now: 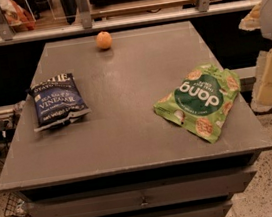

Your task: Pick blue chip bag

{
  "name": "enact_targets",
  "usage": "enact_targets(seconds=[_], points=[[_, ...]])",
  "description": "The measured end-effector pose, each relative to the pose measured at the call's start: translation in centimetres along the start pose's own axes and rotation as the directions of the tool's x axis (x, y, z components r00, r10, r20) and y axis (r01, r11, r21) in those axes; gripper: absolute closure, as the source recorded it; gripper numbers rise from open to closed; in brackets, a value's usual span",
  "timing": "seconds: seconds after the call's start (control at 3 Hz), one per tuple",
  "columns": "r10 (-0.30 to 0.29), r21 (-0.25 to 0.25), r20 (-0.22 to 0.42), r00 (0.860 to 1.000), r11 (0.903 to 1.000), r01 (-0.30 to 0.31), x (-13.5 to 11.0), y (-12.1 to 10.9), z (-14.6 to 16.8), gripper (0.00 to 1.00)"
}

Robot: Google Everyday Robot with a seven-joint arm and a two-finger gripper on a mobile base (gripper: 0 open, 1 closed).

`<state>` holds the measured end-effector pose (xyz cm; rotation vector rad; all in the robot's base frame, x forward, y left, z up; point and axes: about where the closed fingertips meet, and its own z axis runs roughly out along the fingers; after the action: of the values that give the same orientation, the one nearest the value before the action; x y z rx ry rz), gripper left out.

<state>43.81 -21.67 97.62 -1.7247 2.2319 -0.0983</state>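
Note:
The blue chip bag (57, 101), dark navy with white "VINEGAR" lettering and pale sealed edges, lies flat on the left side of the grey table top (128, 126). My gripper (271, 75) shows as pale blocky parts at the right edge of the view, past the table's right side. It is far from the blue bag, with the whole table width between them. It holds nothing that I can see.
A bright green snack bag (200, 100) lies on the right side of the table, close to the gripper. A small orange fruit (104, 39) sits near the far edge. Drawers (143, 199) face the front. A railing and counter (112, 13) run behind.

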Motion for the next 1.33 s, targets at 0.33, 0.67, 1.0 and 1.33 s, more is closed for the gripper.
enact_targets(seconds=[0.33,0.67,1.0,1.33], points=[[-0.001,-0.001,0.003,1.0,1.0,0.001,0.0,0.0,0.0,0.0],[-0.008,-0.022,0.041,0.999,0.9997,0.009,-0.5,-0.2,1.0,0.0],[0.014,-0.102,0.169,0.986,0.9948,0.004,-3.1,0.1,4.1,0.0],[0.027,-0.176,0.305,0.952,0.984,0.029,-9.0,1.1,6.5,0.0]])
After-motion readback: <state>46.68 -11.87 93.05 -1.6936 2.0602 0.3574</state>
